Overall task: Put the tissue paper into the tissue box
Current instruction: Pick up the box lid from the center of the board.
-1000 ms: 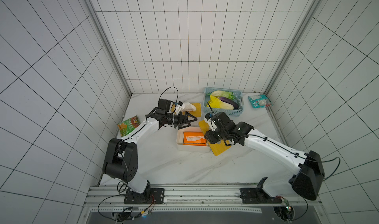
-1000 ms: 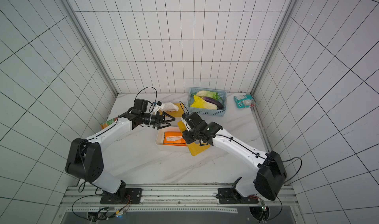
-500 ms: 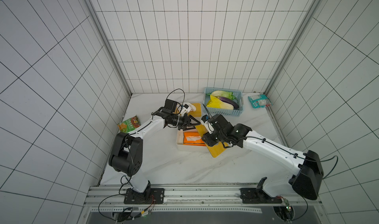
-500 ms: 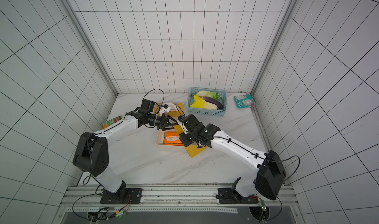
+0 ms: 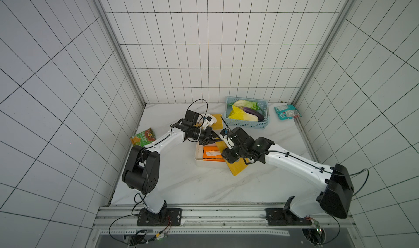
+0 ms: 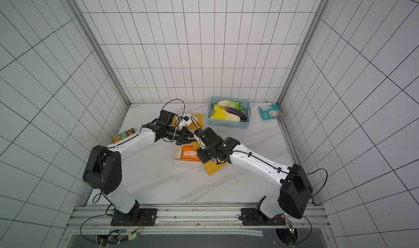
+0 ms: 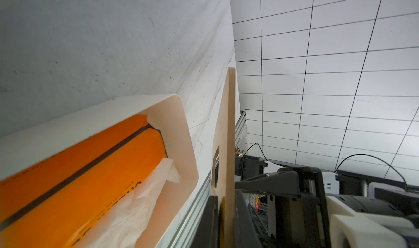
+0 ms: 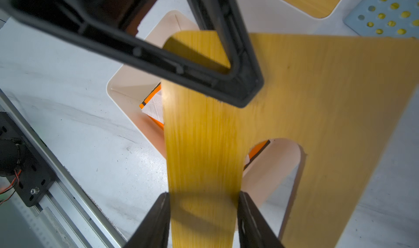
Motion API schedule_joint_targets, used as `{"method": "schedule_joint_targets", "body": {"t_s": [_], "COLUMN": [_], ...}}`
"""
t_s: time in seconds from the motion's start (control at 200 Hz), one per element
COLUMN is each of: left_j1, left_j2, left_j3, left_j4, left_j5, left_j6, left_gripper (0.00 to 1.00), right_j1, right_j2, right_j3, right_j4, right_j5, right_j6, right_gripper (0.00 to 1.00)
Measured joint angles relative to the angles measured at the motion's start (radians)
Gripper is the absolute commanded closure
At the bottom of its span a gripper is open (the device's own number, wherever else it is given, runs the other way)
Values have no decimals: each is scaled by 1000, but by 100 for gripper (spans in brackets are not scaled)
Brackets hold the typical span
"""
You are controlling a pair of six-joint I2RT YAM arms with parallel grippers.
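Nearest, the right gripper point(image 8: 203, 193) grasps the wooden lid point(image 5: 235, 168) across the strip beside its slot. Just beyond, the tissue paper point(image 5: 212, 153) lies inside the open white tissue box point(image 5: 197, 155). At the box's far end, the left gripper point(image 5: 214, 139) is clenched on the lid's far edge. A blue basket point(image 5: 246, 124) sits farther back.

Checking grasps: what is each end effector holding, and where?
Both hold the yellow wooden slotted lid: right end effector across the strip beside its slot, left end effector pinching its short end.
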Motion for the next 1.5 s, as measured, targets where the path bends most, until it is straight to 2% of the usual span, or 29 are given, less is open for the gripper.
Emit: {"method": "schedule_joint_targets", "body": {"t_s": [0.21, 0.44, 0.625, 0.765, 0.924, 1.049, 1.139, 1.279, 1.499], "left_j1": [-2, 14, 122, 216, 265, 278, 280, 283, 283], "left_j2": [2, -17, -121, -210, -290, -332, -350, -364, -370], "left_j3": [-5, -48, -161, -246, -340, -397, -432, -476, -511], "left_j4": [21, 106, 256, 378, 512, 605, 674, 776, 872], "left_j5": [1, 16, 20, 19, 17, 7, -7, -25, -34], "left_j6": [-25, -92, -194, -274, -380, -464, -528, -624, -718], "left_gripper": [100, 100, 100, 100, 100, 100, 100, 100, 100], "right_j1": [6, 6, -11, -112, -280, -363, -390, -401, -401], "right_j2": [2, -20, -121, -195, -294, -350, -373, -373, -308], "right_j3": [10, 11, 13, -3, -155, -302, -407, -549, -637], "right_j4": [19, 19, 25, 70, 202, 332, 457, 698, 1037], "right_j5": [13, 28, 19, -65, -218, -321, -379, -431, -451], "right_j6": [-1, 16, 69, 151, 298, 444, 565, 775, 1027], "right_gripper": [71, 56, 48, 45, 37, 31, 30, 33, 38]}}
